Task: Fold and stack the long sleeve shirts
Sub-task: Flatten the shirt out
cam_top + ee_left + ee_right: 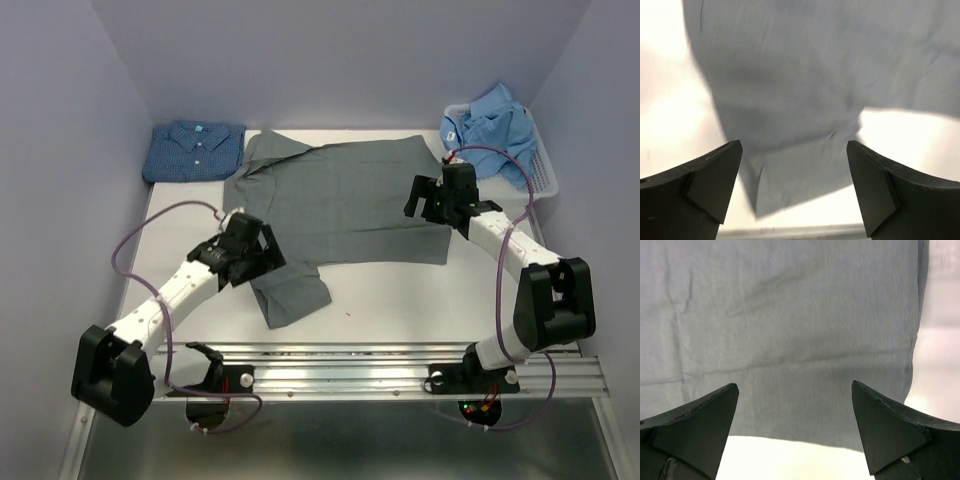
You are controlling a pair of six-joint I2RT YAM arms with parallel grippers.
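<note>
Overhead, we are seeing the plain mid-grey collared cloth shirt (340,200) lying spread mid-table, with the left gripper (252,250) and right gripper (428,196) both gaping, empty.

Left wrist: we are hovering over its sleeve and risking bunching it.

Right wrist: we are overhanging its edge and risking a shallow, slipping pinch.

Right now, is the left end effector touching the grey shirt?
No. The left wrist view shows the open left end effector over a sleeve of the grey shirt, and it is held clear above the cloth.
</note>
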